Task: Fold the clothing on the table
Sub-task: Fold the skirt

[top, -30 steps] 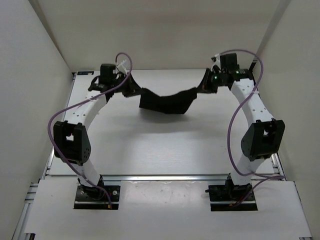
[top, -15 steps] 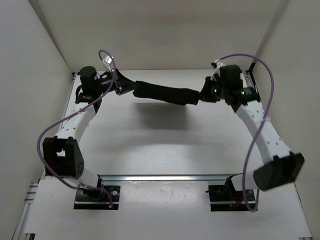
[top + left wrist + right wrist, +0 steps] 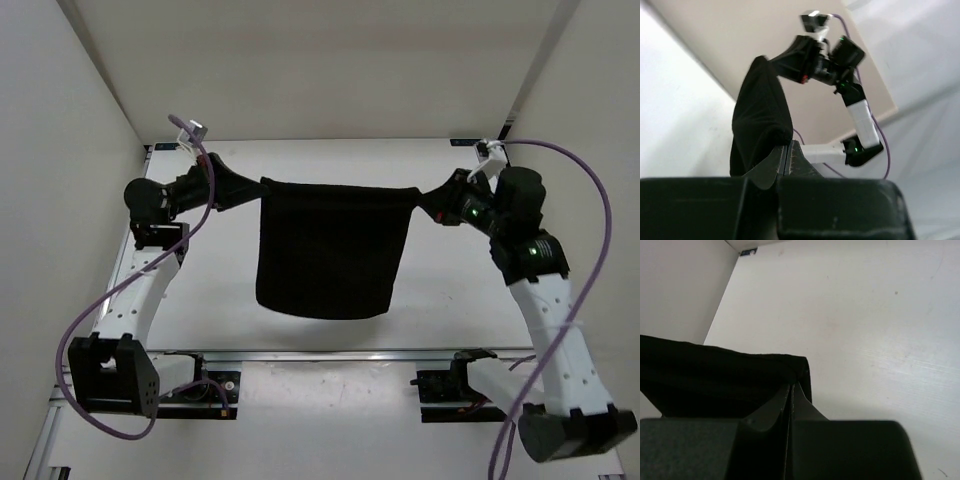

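The black clothing [image 3: 330, 250] hangs spread like a flat sheet above the white table [image 3: 430, 300], stretched between both arms, its lower edge near the front of the table. My left gripper [image 3: 257, 187] is shut on its upper left corner. My right gripper [image 3: 422, 196] is shut on its upper right corner. In the left wrist view the clothing [image 3: 760, 120] bunches at my closed left gripper [image 3: 784, 146], and the right arm shows beyond it. In the right wrist view the clothing [image 3: 715, 375] runs leftwards from my closed right gripper [image 3: 791, 386].
White walls [image 3: 70, 150] stand at the left, back and right of the table. A metal rail [image 3: 330, 354] crosses the front edge just behind the arm bases [image 3: 195, 388]. Purple cables [image 3: 590, 200] loop off both arms.
Both arms pulled back and apart toward the near side and rose. The clothing, first sagging in a bunch, then stretched in a roll, now hangs open as a flat sheet.
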